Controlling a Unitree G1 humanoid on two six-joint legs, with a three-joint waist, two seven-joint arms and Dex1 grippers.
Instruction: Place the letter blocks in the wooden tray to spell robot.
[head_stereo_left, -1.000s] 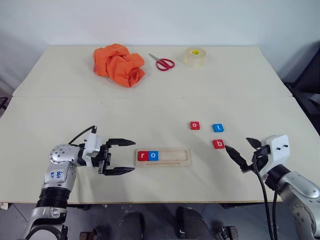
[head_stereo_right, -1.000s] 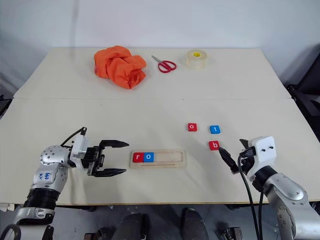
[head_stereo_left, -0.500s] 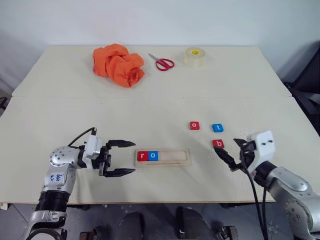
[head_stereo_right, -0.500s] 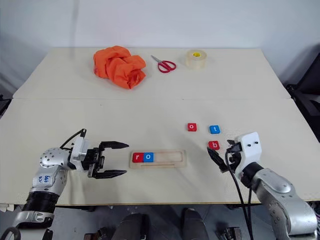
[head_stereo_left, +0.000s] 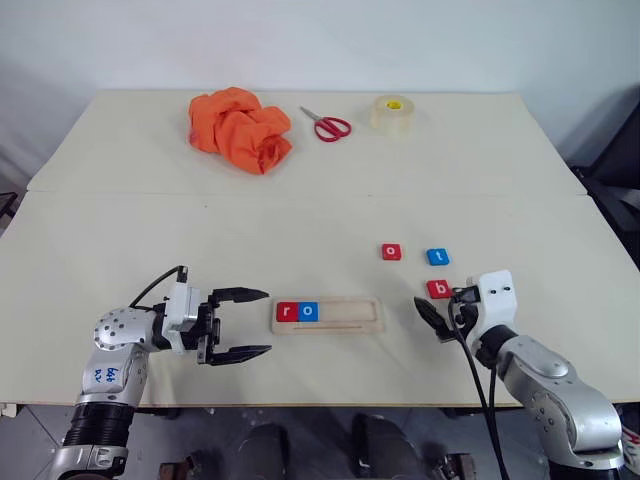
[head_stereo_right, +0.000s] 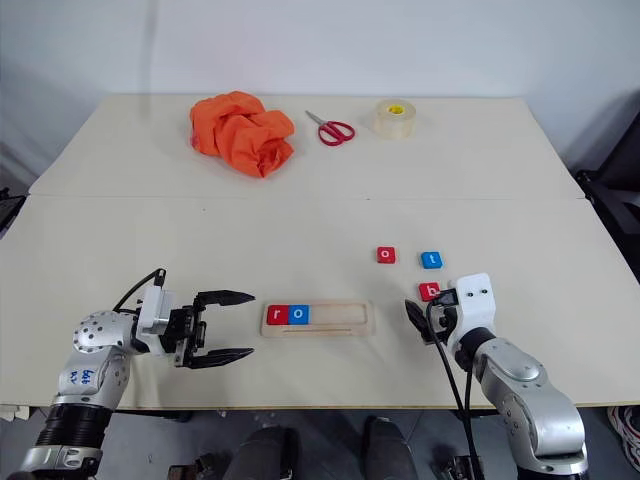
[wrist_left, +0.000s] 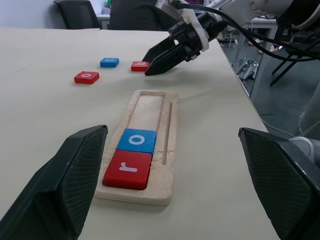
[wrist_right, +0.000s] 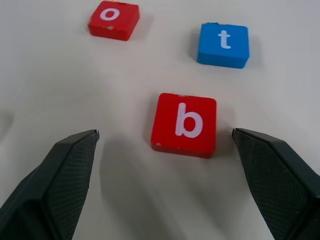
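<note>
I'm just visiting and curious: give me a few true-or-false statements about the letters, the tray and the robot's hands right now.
1. The wooden tray holds a red r block and a blue o block. True.
2. The red b block already sits in the tray. False: it lies on the table.
3. The right gripper is open, near the b. True.
4. The blue t block is held by the left gripper. False: that gripper is open and empty.

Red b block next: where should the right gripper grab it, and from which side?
Pinch the red b block across its two opposite side edges, coming from the robot's near side, angled down. It lies flat on the table, apart from the o and t blocks, so both sides are free. The right gripper, open, already brackets it.
</note>
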